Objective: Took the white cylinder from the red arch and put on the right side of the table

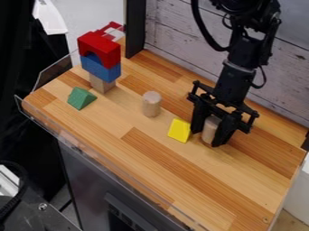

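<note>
On the table [241, 194], the tool [208, 136] partly hides a cylinder [209, 129].

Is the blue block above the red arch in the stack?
No, the red arch sits on top of the blue block.

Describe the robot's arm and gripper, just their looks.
The arm is black, with a rounded forearm section, a thin greyish ring around it and a thick black cable looping alongside. The gripper is black too, angular, with a knobby crossbar frame.
</note>
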### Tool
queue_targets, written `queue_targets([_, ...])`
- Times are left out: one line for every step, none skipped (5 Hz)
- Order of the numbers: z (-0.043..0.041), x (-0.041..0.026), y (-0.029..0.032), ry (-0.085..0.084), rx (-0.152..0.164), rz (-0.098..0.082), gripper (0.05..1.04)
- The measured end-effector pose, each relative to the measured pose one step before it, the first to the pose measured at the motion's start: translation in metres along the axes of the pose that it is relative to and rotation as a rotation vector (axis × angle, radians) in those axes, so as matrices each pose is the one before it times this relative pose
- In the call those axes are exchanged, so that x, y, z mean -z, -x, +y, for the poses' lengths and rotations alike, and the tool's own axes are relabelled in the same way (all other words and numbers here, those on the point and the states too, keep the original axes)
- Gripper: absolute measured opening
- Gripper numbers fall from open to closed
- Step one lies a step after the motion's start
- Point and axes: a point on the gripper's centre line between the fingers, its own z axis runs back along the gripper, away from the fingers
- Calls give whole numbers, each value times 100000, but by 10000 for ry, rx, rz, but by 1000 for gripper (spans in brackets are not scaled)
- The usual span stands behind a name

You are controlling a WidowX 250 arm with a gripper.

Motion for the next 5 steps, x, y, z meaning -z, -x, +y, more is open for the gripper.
queue_targets([-138,11,-15,-18,119,-13,623])
queue_targets([-428,-11,-51,305,84,-32,923])
queue_targets([115,-16,-33,33,-30,-19,1000])
queue_targets([128,145,95,175,-16,33,1000])
queue_targets([856,-2710,1177,204,-268,-884,1000])
